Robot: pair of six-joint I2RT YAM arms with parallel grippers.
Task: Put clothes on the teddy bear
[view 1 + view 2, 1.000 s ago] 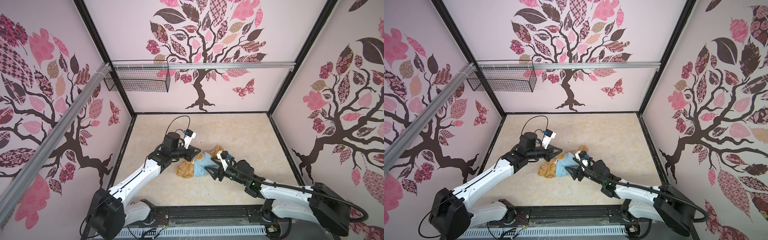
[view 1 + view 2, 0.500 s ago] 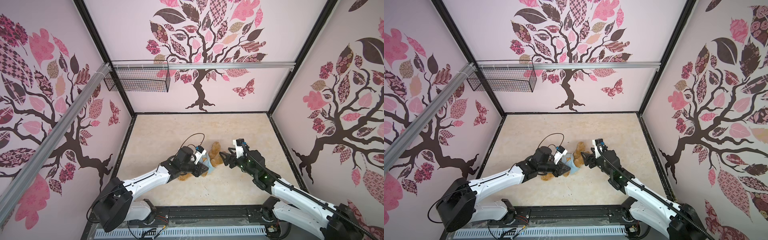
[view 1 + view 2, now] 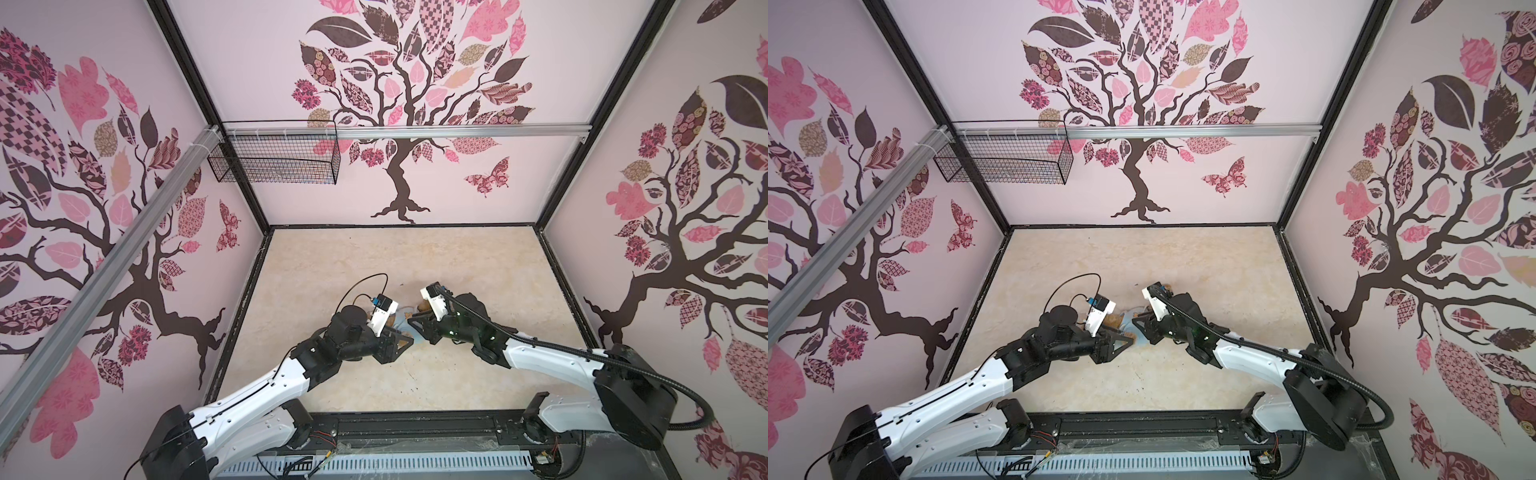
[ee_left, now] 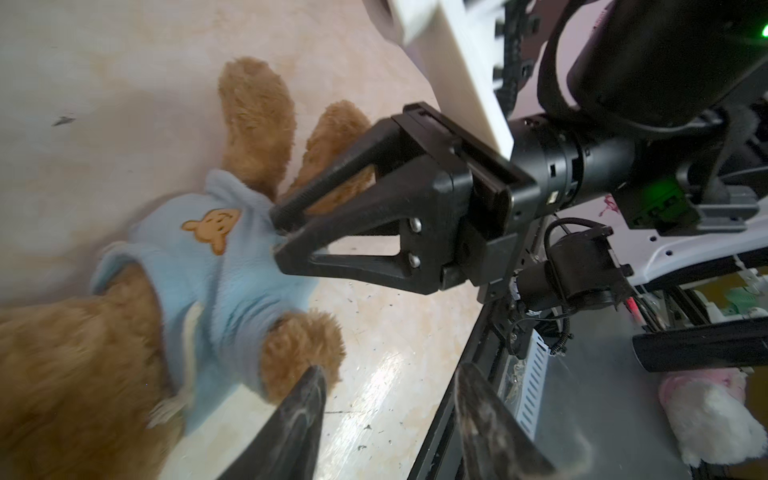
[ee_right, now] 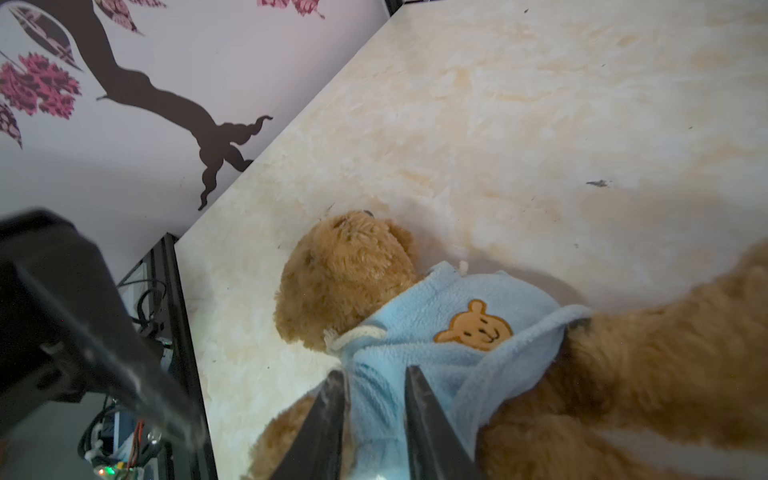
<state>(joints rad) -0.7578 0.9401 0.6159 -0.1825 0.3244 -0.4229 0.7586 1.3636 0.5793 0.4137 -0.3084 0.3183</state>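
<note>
**A:** Where is the golden-brown shaggy plush teddy bear (image 5: 345, 282)?

**B:** It lies on the beige marble-patterned tabletop (image 5: 540, 124), between the two grippers. Its head is on the left gripper's (image 4: 390, 374) side. Its legs run alongside the fingers of the right gripper (image 4: 277, 232).

**A:** Is it wearing anything?

**B:** Yes, a light-blue fleece shirt (image 5: 399, 328) with an orange bear-face patch. The shirt covers the torso, the head is out through the neck, and one paw pokes from a sleeve. A white cord hangs at the collar.

**A:** What is the right gripper doing?

**B:** It is closing on the light-blue fleece shirt. Its jaws stand narrow, with a fold of the fabric near the hem between the tips, just beside the legs.

**A:** And the left one?

**B:** Released. Its jaws are spread, with only bare tabletop between them. One fingertip (image 4: 309, 386) sits at the paw coming out of the sleeve. I cannot tell whether it touches the fur or is just beside it.

**A:** Do the overhead views add anything?

**B:** Little. In both top views the grippers point at each other, tips near. The black wrists hide most of the bear, so only slivers of brown fur and blue fabric show between them.
</note>
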